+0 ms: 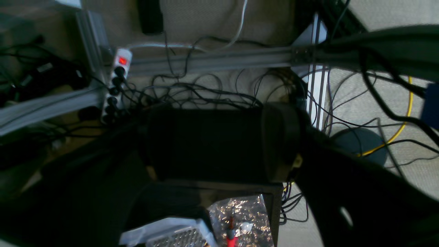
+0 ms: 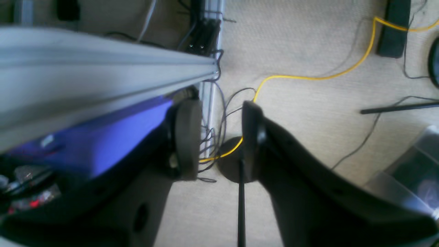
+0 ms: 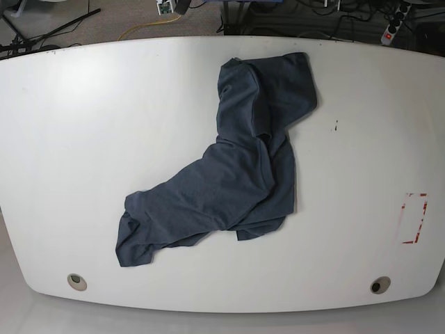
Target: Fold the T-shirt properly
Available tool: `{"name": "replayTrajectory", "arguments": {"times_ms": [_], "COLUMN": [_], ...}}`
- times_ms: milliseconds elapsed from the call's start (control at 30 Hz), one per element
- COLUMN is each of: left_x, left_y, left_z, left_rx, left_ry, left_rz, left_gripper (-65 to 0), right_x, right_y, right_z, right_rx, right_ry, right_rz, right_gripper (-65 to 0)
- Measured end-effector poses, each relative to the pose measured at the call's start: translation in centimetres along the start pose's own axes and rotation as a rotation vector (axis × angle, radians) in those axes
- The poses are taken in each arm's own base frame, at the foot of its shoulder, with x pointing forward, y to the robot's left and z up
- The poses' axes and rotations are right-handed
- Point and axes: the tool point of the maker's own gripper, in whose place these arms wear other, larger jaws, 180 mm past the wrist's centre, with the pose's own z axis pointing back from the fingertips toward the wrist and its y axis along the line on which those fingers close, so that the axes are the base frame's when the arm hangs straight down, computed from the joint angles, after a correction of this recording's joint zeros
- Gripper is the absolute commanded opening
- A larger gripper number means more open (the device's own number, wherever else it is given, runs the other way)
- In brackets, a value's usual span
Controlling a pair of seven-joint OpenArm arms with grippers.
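The T-shirt point(image 3: 233, 170) lies crumpled at the middle of the bench point(image 3: 83, 139), stretched from the far edge toward the near left, a marked rectangle point(image 3: 415, 218) lying well apart at right.

One T-shirt point(image 3: 229, 174); one white table point(image 3: 83, 139); two grommet holes point(image 3: 77, 281); one red mark point(image 3: 415, 218).

A white table point(image 3: 83, 139) fills the base view, with red marks point(image 3: 415, 219) at 3 o'clock. Beige carpet point(image 2: 301, 44) lies beneath, strewn with black cables point(image 1: 205, 92), a yellow cable point(image 2: 308, 77) and a power strip point(image 1: 116, 89) at 2 o'clock.
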Motion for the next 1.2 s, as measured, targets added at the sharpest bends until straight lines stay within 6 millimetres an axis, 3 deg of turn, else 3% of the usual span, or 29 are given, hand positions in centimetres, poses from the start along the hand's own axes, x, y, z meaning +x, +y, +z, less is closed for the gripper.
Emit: {"name": "replayTrajectory", "arguments": {"times_ms": [200, 400, 533, 700, 833, 1033, 1200], "left_x": [2.3, 3.6, 5.6, 8.6, 11.4, 14.0, 17.3], "left_y": [1.0, 3.1, 3.3, 6.4, 7.4, 9.1, 10.0], "left_z": [2.9, 5.7, 7.7, 10.4, 12.2, 13.3, 12.8], "left_rx": [0.000, 0.007, -0.010, 0.064, 0.074, 0.103, 0.124], "left_ry": [-0.090, -0.137, -0.191, -0.269, -0.349, -0.428, -0.523], "left_rz": [0.119, 0.149, 0.166, 0.150, 0.168, 0.209, 0.223], "left_gripper": [-28.3, -28.3, -28.3, -28.3, -28.3, -28.3, -27.9], "right_x": [2.0, 2.9, 4.4, 6.7, 8.6, 11.6, 14.4], "right_y": [-0.3, -1.1, -1.6, -1.9, -1.7, -3.8, -3.5], "right_z": [2.4, 4.9, 6.6, 8.6, 10.1, 11.4, 10.9], "right_rx": [-0.003, 0.006, 0.018, 0.019, 0.037, -0.019, 0.007], "right_ry": [-0.077, -0.103, -0.148, -0.210, -0.266, -0.355, -0.425], "right_rz": [-0.071, -0.114, -0.117, -0.125, -0.130, -0.132, -0.114], "right_gripper": [-45.8, -46.0, -46.0, -46.0, -46.0, -46.0, -45.8]}}
